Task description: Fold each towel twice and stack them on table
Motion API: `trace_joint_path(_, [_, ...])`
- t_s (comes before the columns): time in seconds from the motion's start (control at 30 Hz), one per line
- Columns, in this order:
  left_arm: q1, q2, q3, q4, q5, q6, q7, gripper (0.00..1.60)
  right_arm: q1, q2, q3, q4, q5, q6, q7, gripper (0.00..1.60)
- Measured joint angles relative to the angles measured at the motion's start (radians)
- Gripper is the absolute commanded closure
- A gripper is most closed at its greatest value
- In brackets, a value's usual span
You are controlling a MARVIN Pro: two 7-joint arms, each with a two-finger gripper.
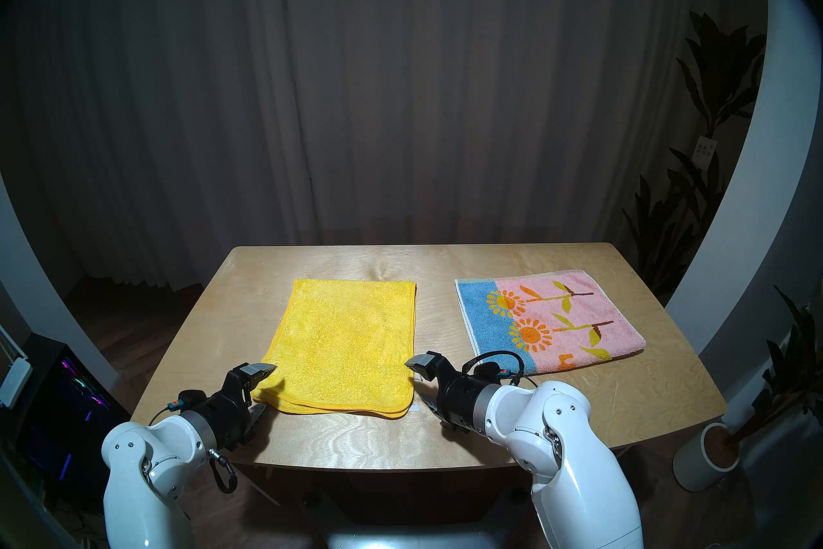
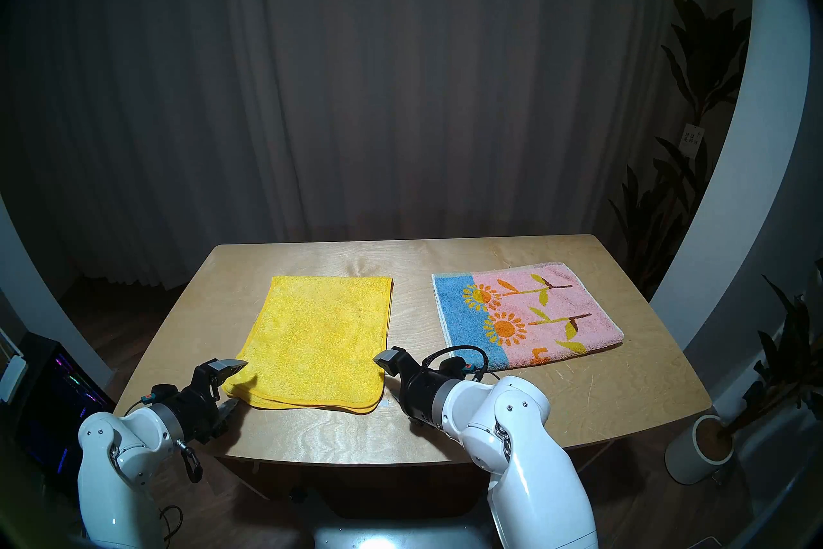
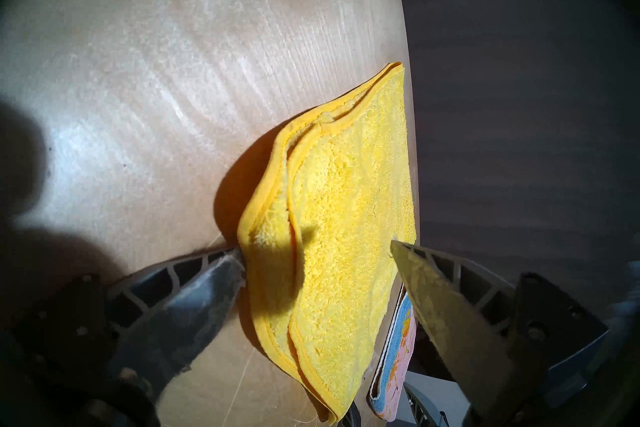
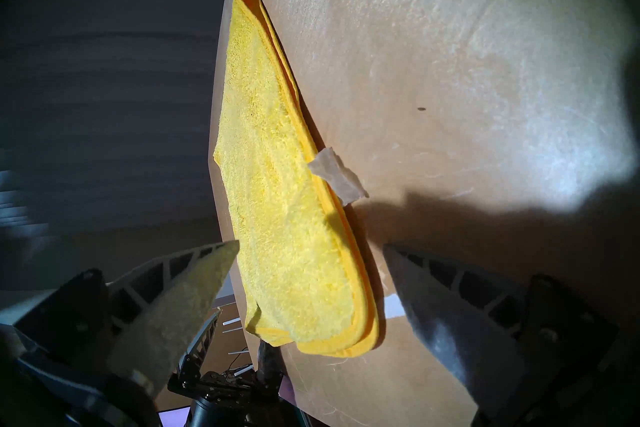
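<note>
The yellow towel (image 1: 343,338) (image 2: 318,334) lies flat on the table (image 1: 356,441), left of centre, doubled over with two hemmed layers showing along its near edge. My left gripper (image 1: 267,387) (image 2: 240,382) (image 3: 316,249) is open astride its near-left corner, one finger above the cloth and the other at table level against the edge. At the near-right corner my right gripper (image 1: 414,379) (image 2: 383,372) (image 4: 311,244) is also open, with the yellow towel (image 4: 277,208) not yet between its fingers. The pink sunflower towel (image 1: 552,321) (image 2: 530,312) lies flat at the right, untouched.
A white tape mark (image 1: 414,407) (image 4: 337,178) sits by the yellow towel's near-right corner. A potted plant (image 1: 712,454) stands on the floor off the table's right edge. A lit computer case (image 1: 67,392) stands at the left. Dark curtains hang behind.
</note>
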Motion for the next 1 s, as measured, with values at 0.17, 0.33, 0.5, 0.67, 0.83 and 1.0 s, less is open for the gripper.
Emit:
trace_joint_path(0.17, [-0.003, 0.010, 0.002, 0.010, 0.005, 0.007, -0.019, 0.00, 0.025, 0.011, -0.027, 0.024, 0.013, -0.021, 0.005, 0.00])
trace_joint_path(0.33, [-0.003, 0.016, 0.003, 0.017, 0.007, 0.011, -0.025, 0.00, 0.039, 0.018, -0.044, 0.037, 0.025, -0.036, 0.005, 0.00])
trace_joint_path(0.5, [-0.003, 0.023, 0.004, 0.025, 0.009, 0.016, -0.039, 0.00, 0.053, 0.026, -0.063, 0.050, 0.033, -0.055, 0.005, 0.00])
trace_joint_path(0.67, [-0.007, 0.032, 0.007, 0.036, 0.011, 0.018, -0.057, 0.00, 0.065, 0.034, -0.082, 0.063, 0.033, -0.072, 0.010, 0.00])
trace_joint_path(0.83, [-0.013, 0.039, 0.010, 0.049, 0.013, 0.018, -0.071, 0.00, 0.078, 0.042, -0.100, 0.072, 0.027, -0.084, 0.015, 0.00])
trace_joint_path(1.0, [-0.020, 0.046, 0.014, 0.061, 0.013, 0.016, -0.083, 0.00, 0.089, 0.049, -0.115, 0.086, 0.021, -0.097, 0.019, 0.53])
